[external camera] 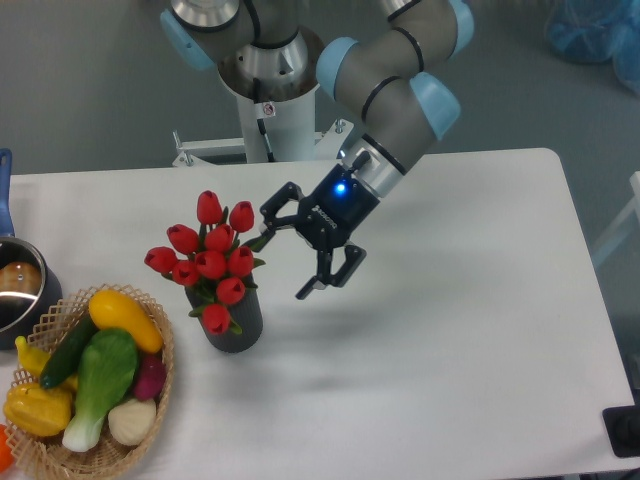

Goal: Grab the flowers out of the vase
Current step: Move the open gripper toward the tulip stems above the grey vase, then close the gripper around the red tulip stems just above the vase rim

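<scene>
In the fixed camera view the gripper hangs with its fingers spread wide and nothing between them. The flowers stand roughly upright in the vase, just at the gripper's nine o'clock. One fingertip appears almost at the nearest leaf, so closing on the bunch calls for a short sideways reach.

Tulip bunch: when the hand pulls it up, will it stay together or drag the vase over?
The tulips spread wider than the grey vase, so stems may splay. The short vase could tip if they snag. The hand is open beside them.
</scene>
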Controlling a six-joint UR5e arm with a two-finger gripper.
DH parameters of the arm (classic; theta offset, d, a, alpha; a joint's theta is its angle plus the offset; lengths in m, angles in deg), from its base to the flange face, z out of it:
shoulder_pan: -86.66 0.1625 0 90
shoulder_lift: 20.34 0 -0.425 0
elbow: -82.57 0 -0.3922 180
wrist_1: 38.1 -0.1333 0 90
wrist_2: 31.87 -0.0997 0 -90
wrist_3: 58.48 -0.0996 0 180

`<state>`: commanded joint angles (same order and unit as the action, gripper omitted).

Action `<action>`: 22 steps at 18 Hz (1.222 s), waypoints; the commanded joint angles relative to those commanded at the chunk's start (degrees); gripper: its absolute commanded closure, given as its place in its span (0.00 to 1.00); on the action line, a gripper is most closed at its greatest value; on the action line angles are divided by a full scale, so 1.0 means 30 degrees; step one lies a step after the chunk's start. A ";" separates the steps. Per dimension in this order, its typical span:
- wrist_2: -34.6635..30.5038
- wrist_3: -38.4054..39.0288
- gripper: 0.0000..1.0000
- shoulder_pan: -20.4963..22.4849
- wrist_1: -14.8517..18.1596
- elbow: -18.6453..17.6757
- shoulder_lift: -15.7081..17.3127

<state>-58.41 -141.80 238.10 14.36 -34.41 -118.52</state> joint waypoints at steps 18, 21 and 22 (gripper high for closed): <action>0.2755 0.0117 0.95 -0.0821 0.0530 0.0263 -0.0086; 0.2784 0.0117 1.00 -0.0821 0.0530 0.0234 0.0060; 0.2813 0.0117 1.00 -0.0792 0.0530 0.0234 0.0119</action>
<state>-49.98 -141.44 235.72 15.95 -33.71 -118.17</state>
